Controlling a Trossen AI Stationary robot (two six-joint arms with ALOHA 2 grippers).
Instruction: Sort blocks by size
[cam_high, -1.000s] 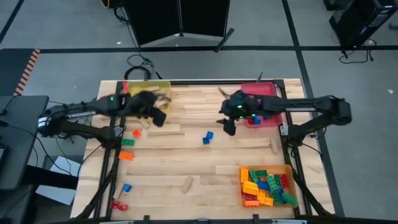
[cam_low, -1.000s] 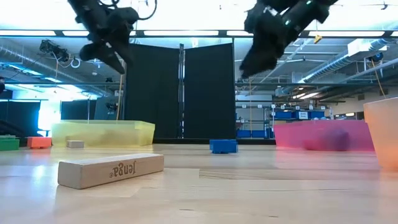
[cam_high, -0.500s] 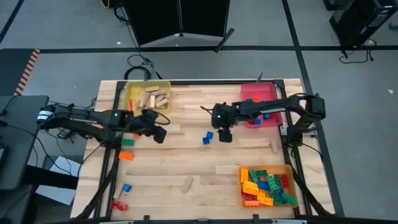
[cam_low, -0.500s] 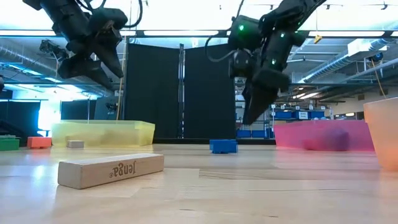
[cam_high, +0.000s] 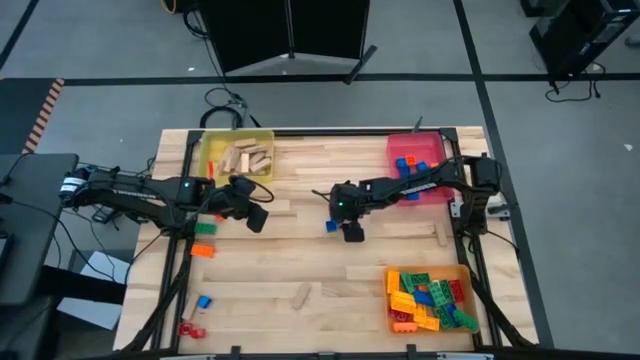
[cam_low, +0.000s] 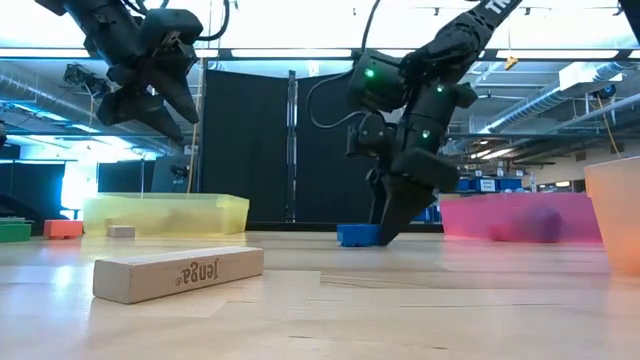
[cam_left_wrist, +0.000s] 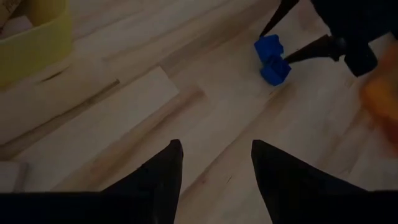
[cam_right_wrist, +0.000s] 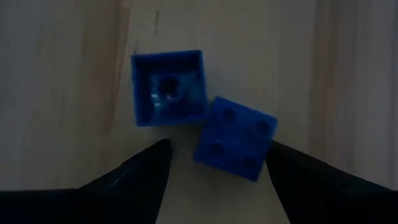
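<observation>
The right end effector (cam_high: 343, 228) is down at the middle of the wooden tabletop (cam_high: 300, 255), its two dark fingers (cam_right_wrist: 140, 177) spread apart and empty, straddling one of two small blue studded bricks. In the right wrist view, one blue brick (cam_right_wrist: 168, 87) lies with its hollow underside up, and the second blue brick (cam_right_wrist: 236, 138) lies studs up, turned at an angle, with a corner touching the first. Both rest on the wood, only the second between the fingers, and neither finger appears to be touching them. In the low view the fingertips reach almost to the wood just beside the blue pair (cam_low: 358, 234).

The left end effector (cam_high: 256, 215) hangs above the tabletop near the yellow tray (cam_high: 236, 155), its fingers (cam_left_wrist: 158, 177) parted with nothing between them; its wrist camera looks across bare planks toward the same blue bricks (cam_left_wrist: 272, 59).

The yellow tray at the far left corner holds tan wooden blocks (cam_high: 246, 158). The red tray (cam_high: 416, 165) at the far right holds a few blue and red bricks. The orange tray (cam_high: 428, 298) at the near right is filled with mixed bricks in yellow, green, red, blue and orange.

Loose pieces remain on the wood: a green brick (cam_high: 205, 229) and an orange brick (cam_high: 202, 250) by the left edge, a small blue brick (cam_high: 203, 301) and a red piece (cam_high: 190, 327) at the near left corner, and a tan wooden block (cam_high: 300, 295) near the front middle, lying flat with printed lettering on its side (cam_low: 180, 272).
</observation>
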